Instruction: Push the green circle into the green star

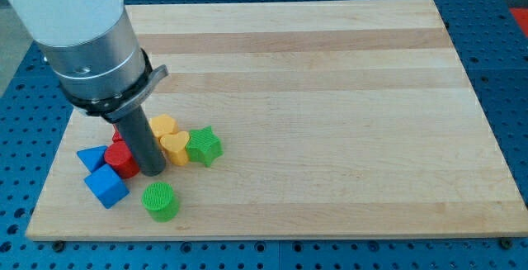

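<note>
The green circle (159,201) lies near the board's bottom edge at the view's left. The green star (203,146) lies up and to the right of it, touching a yellow heart (174,148). My tip (153,171) is down on the board just above the green circle, a small gap apart, between the red block (122,161) on its left and the yellow heart on its right. The rod hides part of the blocks behind it.
A yellow block (163,125) sits above the heart. A blue cube (106,187) and a blue triangle (90,157) lie at the cluster's left. The wooden board (330,97) ends just below the green circle. The arm's large body hangs over the top left.
</note>
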